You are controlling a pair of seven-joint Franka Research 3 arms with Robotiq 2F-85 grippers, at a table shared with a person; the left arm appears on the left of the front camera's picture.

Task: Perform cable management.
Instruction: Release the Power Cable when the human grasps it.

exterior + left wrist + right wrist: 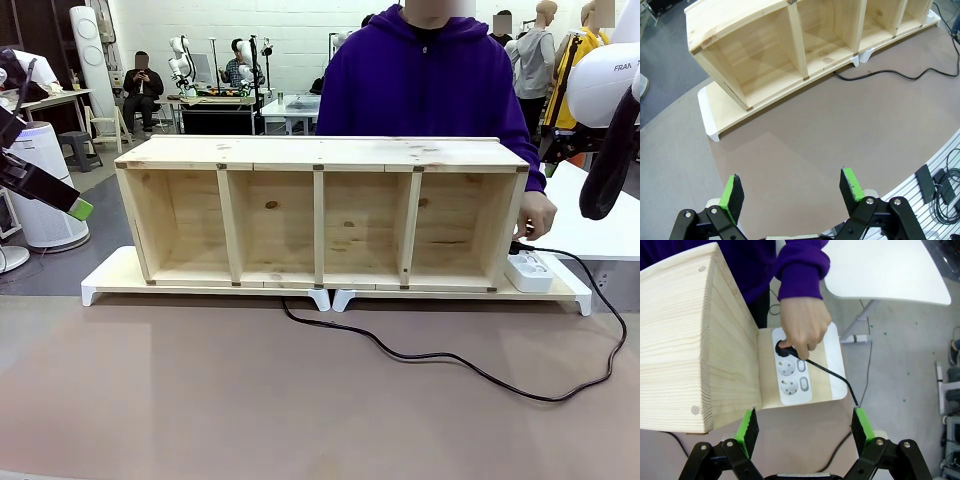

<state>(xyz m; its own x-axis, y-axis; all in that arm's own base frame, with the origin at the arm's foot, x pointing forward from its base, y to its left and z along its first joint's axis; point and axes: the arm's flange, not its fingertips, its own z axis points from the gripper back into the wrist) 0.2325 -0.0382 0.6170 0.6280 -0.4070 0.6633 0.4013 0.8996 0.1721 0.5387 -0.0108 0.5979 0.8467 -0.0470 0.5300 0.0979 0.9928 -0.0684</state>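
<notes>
Hovering with my right gripper (805, 427) and left gripper (792, 192) both wide and empty, I see the cable (450, 362) sprawled loose across the worktop (200, 400), a person's hand (802, 325) at its plug, so tidying looks unstarted.

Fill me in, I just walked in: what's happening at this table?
A person's hand is at the plug of the black cable, seated in the white power strip beside the wooden shelf. The cable trails loose across the table. The left gripper and right gripper both hover open, holding nothing.
</notes>
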